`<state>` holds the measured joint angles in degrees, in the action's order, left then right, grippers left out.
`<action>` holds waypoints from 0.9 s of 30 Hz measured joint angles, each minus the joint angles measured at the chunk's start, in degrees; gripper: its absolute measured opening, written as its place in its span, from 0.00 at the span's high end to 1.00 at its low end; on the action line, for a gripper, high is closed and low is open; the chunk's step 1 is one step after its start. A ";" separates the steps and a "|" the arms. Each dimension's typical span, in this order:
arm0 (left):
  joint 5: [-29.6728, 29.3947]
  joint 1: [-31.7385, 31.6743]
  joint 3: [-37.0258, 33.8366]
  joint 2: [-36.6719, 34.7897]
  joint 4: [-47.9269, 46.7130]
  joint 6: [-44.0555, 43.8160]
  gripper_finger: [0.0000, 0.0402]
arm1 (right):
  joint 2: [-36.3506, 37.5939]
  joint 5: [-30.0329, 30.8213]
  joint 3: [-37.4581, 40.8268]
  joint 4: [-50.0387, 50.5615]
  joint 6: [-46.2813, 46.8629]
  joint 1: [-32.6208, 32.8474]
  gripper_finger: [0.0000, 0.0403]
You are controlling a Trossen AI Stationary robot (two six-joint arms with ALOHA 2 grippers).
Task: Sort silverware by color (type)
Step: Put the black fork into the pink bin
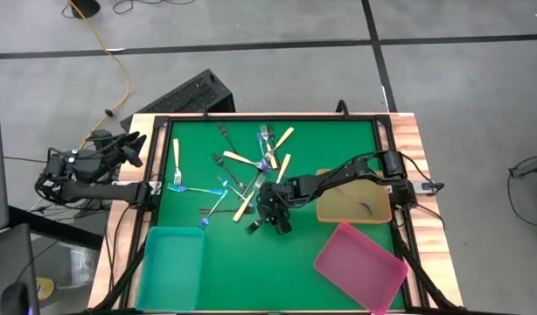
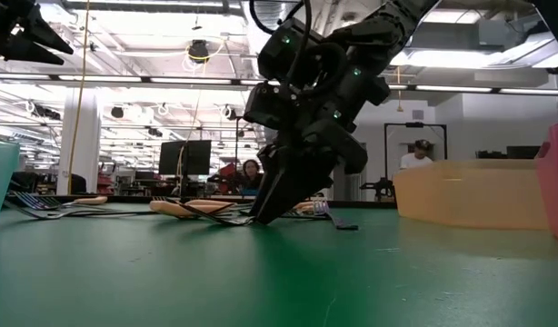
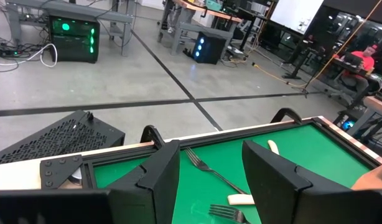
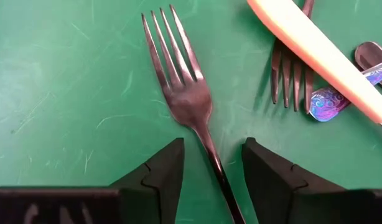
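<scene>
The green table mat (image 1: 338,166) fills the middle of the high view, inside a black frame. On its right part lies a tan tray (image 1: 378,208) with one dark fork (image 1: 365,207) inside. Nearer to the front, on the right, stands a pink tray (image 1: 360,267), turned at an angle. At the front left is a teal tray (image 1: 170,267).

The right arm reaches from the right side to the centre of the mat. The right gripper (image 4: 213,163) is down at the mat surface, and its fingers (image 4: 163,171) are spread. Between them runs the handle of a dark grey fork (image 4: 181,93), which lies flat on the green mat with its tines pointing away from the gripper. The fingers are on both sides of the handle, but they do not press it.

The left arm waits at the left edge of the table, outside the mat. The left gripper (image 3: 209,186) has its fingers spread too and holds nothing.

The silverware (image 1: 251,171) is scattered over the middle and the far part of the mat: cream-handled forks (image 1: 284,136), dark ones and iridescent blue ones (image 1: 185,189). Just beside the dark grey fork lie a cream handle (image 4: 315,53) and a blue iridescent piece (image 4: 328,102).
</scene>
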<state>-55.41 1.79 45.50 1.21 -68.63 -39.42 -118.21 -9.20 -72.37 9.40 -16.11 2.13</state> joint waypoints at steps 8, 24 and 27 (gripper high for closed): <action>0.01 0.00 0.00 0.00 -0.01 -0.01 0.61 | -0.04 -1.40 0.08 0.18 0.62 -1.44 0.69; -0.01 0.01 0.00 0.00 -0.01 -0.02 0.61 | -0.07 0.44 0.10 0.25 0.66 -1.48 0.94; -0.01 0.01 0.00 0.00 0.01 0.00 0.61 | -0.07 0.54 0.12 0.13 0.85 -1.48 0.93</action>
<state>-55.41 1.80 45.50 1.21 -68.62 -39.42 -118.28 -8.66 -72.25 9.52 -15.26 0.64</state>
